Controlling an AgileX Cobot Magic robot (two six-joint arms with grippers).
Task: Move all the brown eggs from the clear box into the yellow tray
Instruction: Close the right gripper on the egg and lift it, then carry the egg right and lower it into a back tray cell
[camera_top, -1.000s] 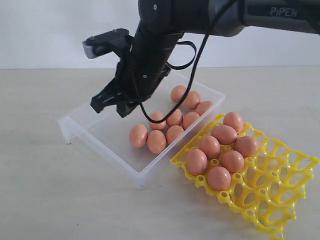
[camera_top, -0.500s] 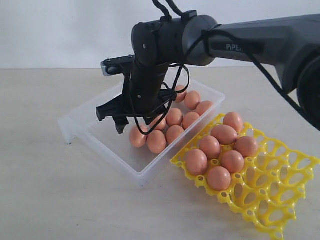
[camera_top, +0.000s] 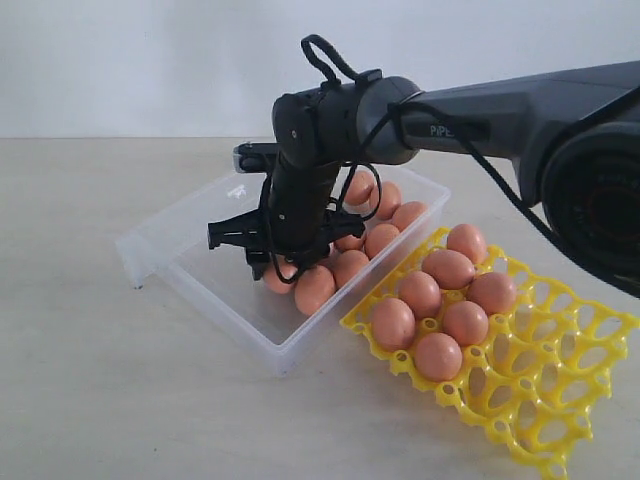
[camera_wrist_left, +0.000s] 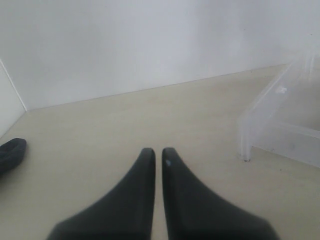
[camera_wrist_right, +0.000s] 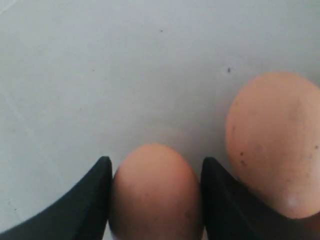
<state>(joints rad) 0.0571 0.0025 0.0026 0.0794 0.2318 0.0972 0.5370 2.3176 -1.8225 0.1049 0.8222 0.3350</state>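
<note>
Right gripper straddles egg on box floor, jaws touching both sides; long axis seemingly along fingers. Left gripper closed, outside box.

glossy charcoal right arm
pale lettering on the forearm, a black cable looped over the wrist, tapered matte black fingers on the left gripper.

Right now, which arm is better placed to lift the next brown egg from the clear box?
Right. The right gripper is down in the clear box, fingers against both sides of a brown egg. The left gripper sits shut over the table, outside it.
</note>
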